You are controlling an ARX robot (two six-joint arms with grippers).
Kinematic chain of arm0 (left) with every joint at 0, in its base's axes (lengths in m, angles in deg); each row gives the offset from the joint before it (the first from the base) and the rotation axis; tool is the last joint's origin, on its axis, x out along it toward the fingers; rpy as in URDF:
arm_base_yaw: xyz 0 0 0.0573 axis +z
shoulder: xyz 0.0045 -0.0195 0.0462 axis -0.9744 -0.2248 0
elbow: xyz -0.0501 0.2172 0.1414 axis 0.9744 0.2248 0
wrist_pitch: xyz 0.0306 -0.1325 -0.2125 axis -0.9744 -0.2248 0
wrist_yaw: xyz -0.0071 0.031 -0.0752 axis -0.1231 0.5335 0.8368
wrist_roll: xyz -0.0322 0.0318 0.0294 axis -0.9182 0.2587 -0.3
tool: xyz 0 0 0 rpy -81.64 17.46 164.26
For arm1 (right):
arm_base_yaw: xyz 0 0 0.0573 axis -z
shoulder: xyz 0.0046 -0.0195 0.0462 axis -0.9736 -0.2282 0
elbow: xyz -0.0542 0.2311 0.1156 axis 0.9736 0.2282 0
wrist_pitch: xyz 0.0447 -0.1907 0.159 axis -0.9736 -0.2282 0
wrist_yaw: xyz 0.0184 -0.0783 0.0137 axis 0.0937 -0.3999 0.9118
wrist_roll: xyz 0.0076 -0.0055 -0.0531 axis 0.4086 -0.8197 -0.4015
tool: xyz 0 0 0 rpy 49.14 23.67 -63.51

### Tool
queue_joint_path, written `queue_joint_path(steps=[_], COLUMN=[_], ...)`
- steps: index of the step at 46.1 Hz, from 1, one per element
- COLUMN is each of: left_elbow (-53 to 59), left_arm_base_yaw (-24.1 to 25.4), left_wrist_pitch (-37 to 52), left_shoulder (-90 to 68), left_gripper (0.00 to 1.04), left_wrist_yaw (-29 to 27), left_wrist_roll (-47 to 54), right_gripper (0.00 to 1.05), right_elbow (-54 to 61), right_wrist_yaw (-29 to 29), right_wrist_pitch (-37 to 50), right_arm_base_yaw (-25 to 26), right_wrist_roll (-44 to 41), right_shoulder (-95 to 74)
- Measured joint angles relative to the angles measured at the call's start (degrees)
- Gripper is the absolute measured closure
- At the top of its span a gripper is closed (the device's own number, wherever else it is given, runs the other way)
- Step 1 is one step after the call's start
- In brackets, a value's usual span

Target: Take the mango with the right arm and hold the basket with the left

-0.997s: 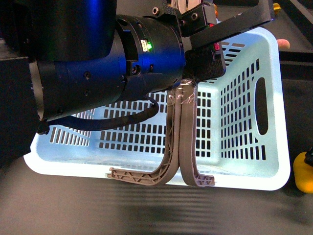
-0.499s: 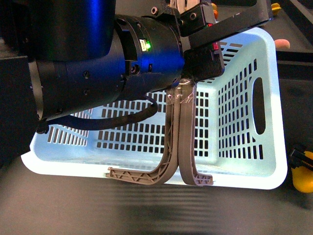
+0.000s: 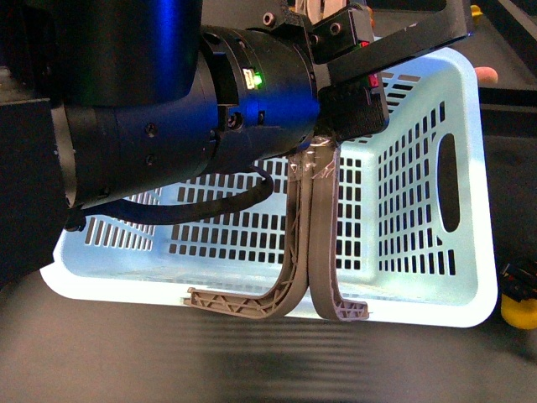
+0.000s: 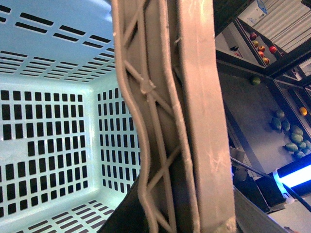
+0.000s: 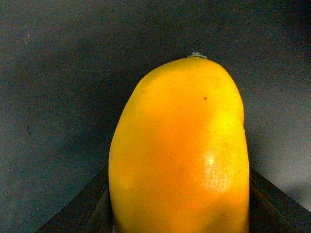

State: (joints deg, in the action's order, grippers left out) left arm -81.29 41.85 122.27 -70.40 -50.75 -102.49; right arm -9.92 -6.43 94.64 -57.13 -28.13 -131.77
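The left arm [image 3: 168, 143] is a bulky, glossy black cylinder built in stepped rings, with a blue sheen. A small green light [image 3: 257, 81] glows on it. Left of the light sit small recessed screws [image 3: 151, 130]. Below it loops a black cable [image 3: 210, 204]. Right of it, red marks [image 3: 372, 81] dot the black housing under an angular bracket [image 3: 403, 38].

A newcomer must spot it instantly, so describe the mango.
Start at the big light blue basket filling the front view. Just past its near right corner, at the picture's edge, shows the mango: smooth, plain yellow-orange, unlike the pinkish fruit behind the basket.
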Motion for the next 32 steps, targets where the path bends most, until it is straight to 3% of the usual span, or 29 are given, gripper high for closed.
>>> queue_joint_path(steps=[10,17,23,32], left_elbow=[0.0,0.0,0.0,0.0], left_arm_base_yaw=[0.0,0.0,0.0,0.0], left_wrist_pitch=[0.0,0.0,0.0,0.0], left_shoulder=[0.0,0.0,0.0,0.0], left_gripper=[0.85,0.85,0.85,0.85], left_wrist_yaw=[0.0,0.0,0.0,0.0], left_wrist_roll=[0.0,0.0,0.0,0.0], right_gripper=[0.45,0.46,0.46,0.46], right_elbow=[7.3,15.6,22.4,28.4], right_wrist_yaw=[2.1,5.7,8.1,11.1], right_wrist_pitch=[3.2,5.3,3.9,-3.4], right_arm_base_yaw=[0.6,-0.5,-4.3,-14.3], right_wrist_roll=[1.2,2.6,2.9,2.2], right_shoulder=[7.9,22.9,37.9,60.0])
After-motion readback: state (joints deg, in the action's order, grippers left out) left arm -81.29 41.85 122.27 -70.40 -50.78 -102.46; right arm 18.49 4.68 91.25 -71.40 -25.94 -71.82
